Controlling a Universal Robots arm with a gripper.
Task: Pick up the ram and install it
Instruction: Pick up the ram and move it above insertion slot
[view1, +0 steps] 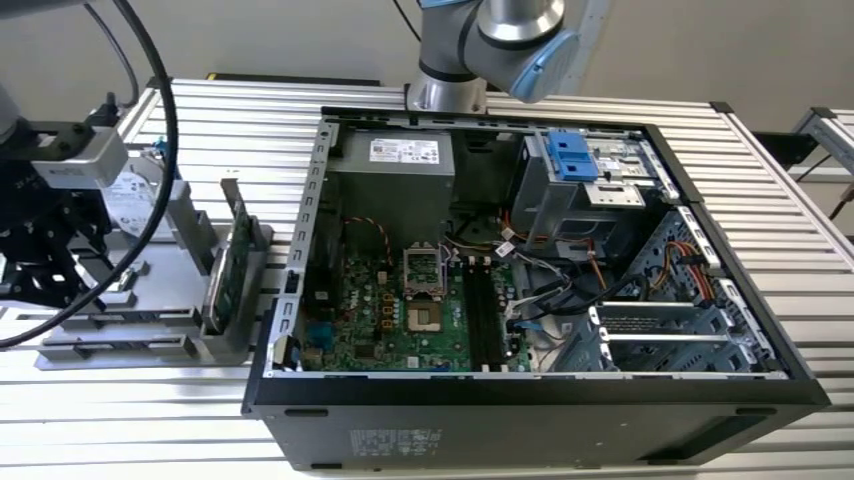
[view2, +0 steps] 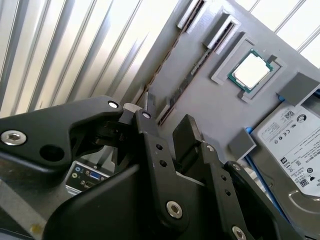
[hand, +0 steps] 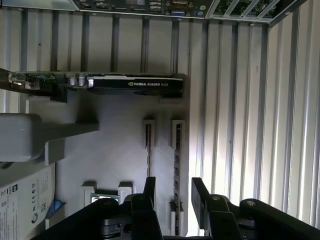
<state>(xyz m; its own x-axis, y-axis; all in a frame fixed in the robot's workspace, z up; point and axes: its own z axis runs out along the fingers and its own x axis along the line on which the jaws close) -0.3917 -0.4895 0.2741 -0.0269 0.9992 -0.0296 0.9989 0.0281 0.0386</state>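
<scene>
we see the computer case (view1: 534, 410) on the slatted table (view1: 120, 440), with the parts holder (view1: 120, 345) just beside it on the exterior view's left. in the holder the card (view1: 230, 265) stands upright nearest the case, the hard drive (view1: 131, 195) beyond it. the ram (hand: 177, 160) lies in a holder slot, a second stick (hand: 148, 145) just beside it.

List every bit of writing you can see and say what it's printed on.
Grey power supply box, white sticker: too small to read.
Silver hard drive, white label: too small to read.
Black computer case, pale sticker on its outer wall: blurred.
Black graphics card, white lettering: a maker's name and model, not quoted here.
</scene>
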